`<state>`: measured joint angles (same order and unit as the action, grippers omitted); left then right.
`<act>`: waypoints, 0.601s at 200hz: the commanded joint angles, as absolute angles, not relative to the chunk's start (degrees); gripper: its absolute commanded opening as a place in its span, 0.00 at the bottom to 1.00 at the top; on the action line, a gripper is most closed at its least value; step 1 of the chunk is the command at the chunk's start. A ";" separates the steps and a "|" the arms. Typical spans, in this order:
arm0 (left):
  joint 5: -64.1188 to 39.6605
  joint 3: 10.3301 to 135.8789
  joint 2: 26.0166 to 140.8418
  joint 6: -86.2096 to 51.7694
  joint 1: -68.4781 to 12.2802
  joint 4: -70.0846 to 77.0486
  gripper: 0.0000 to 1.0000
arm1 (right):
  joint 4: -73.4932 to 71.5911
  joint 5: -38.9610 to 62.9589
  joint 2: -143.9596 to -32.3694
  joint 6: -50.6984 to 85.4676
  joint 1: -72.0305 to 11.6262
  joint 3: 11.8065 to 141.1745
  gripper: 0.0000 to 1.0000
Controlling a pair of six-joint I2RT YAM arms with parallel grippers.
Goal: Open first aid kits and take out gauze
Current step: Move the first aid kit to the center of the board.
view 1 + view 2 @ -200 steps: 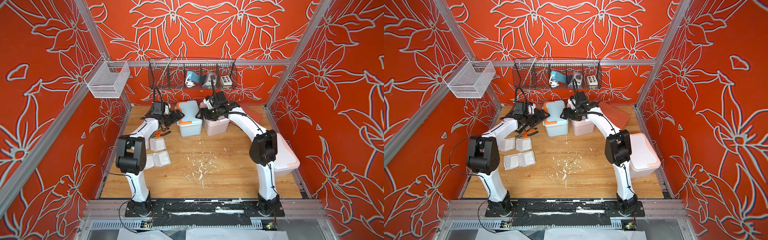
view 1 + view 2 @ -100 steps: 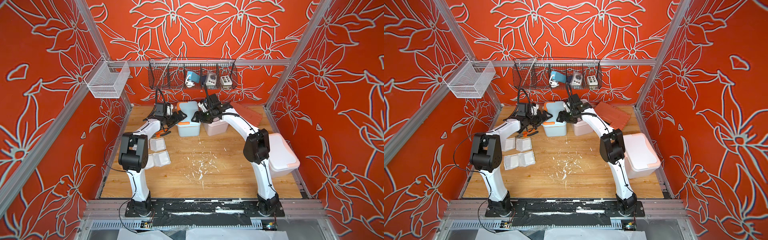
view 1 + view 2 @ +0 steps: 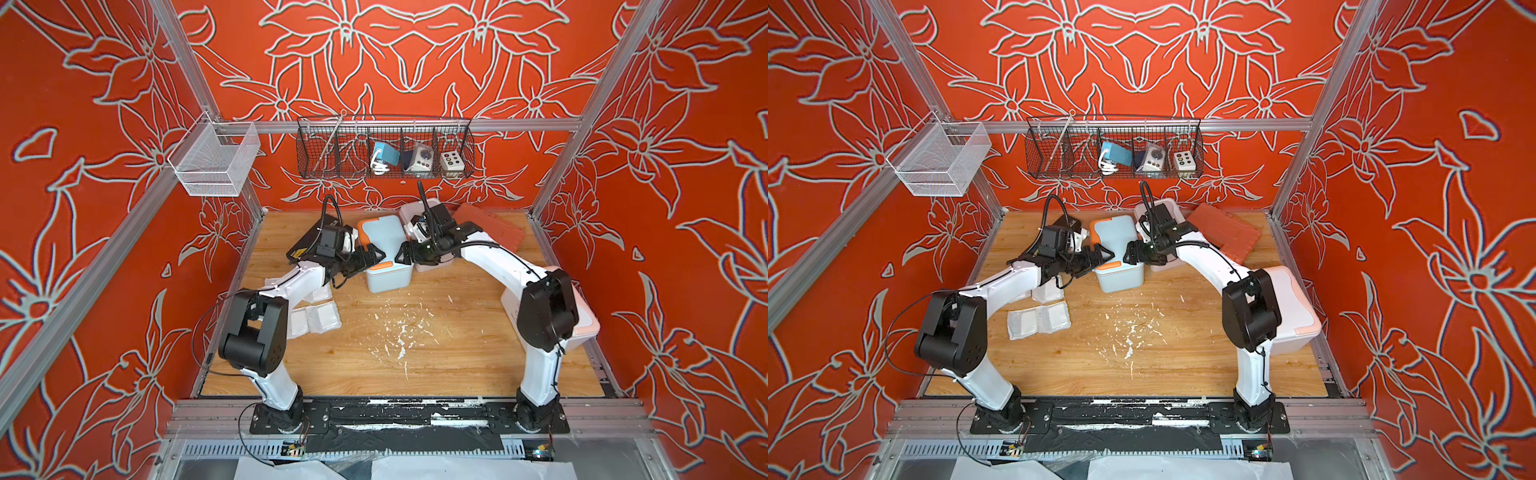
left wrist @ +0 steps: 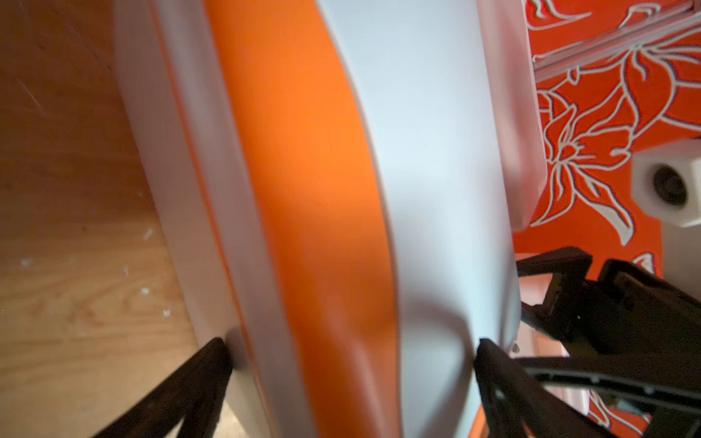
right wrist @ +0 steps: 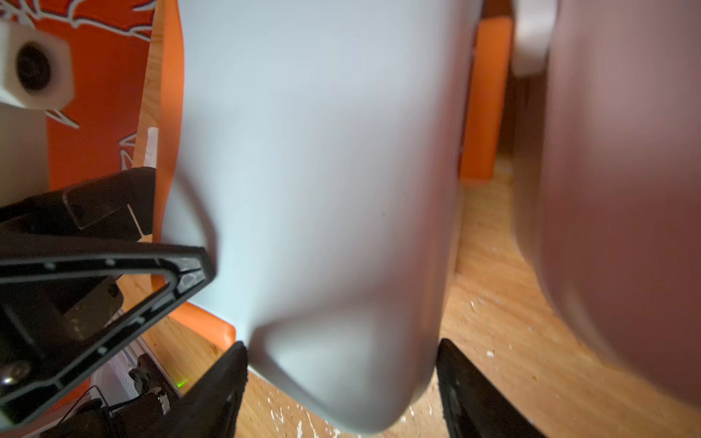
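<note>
The pale blue-grey first aid kit (image 3: 384, 249) with orange trim stands lid-up at the back middle of the floor. My left gripper (image 3: 374, 257) spans its left end, one fingertip on the wall and one on the lid top (image 4: 428, 189), so it is shut on the kit. My right gripper (image 3: 404, 254) is shut on the kit's right corner (image 5: 333, 265), with a fingertip touching each side. The dusty pink kit (image 3: 407, 210) stands just beyond it. The white kit (image 3: 582, 328) sits at the right wall. Several gauze pads (image 3: 318, 318) lie on the floor by my left arm.
A ribbed orange case (image 3: 490, 226) leans at the back right. A flat black case (image 3: 305, 243) lies under my left wrist. A black wire basket (image 3: 384, 149) and a white mesh basket (image 3: 214, 164) hang on the walls. White flecks (image 3: 399, 332) litter the wooden floor.
My right gripper moved toward the front with the blue-grey kit's right corner. My left gripper moved toward the front with its left end. Both jaws narrowed slightly.
</note>
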<state>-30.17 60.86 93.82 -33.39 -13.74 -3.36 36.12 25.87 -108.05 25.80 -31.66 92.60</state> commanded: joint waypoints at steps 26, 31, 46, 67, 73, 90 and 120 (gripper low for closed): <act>-32.22 50.97 82.95 -34.63 -20.00 -3.49 0.95 | 33.19 25.89 -96.48 25.05 -34.01 76.01 0.79; -31.91 50.22 81.97 -34.66 -20.49 -3.80 0.95 | 32.93 25.90 -95.13 25.18 -34.10 74.18 0.79; -31.13 48.39 79.24 -35.27 -21.68 -4.46 0.96 | 32.40 25.86 -90.96 25.48 -34.57 69.07 0.79; -30.25 46.41 77.09 -36.41 -24.31 -4.68 0.96 | 32.14 25.54 -85.00 26.34 -34.89 62.94 0.79; -30.30 45.86 76.78 -36.96 -25.31 -4.13 0.96 | 31.93 25.42 -83.36 26.53 -35.04 61.24 0.79; -30.05 46.00 76.69 -37.70 -27.64 -4.57 0.95 | 33.01 24.23 -79.66 26.64 -34.90 58.54 0.81; -23.41 47.60 72.74 -36.11 -27.54 -10.34 0.97 | 36.32 20.19 -76.03 25.74 -34.31 59.78 0.84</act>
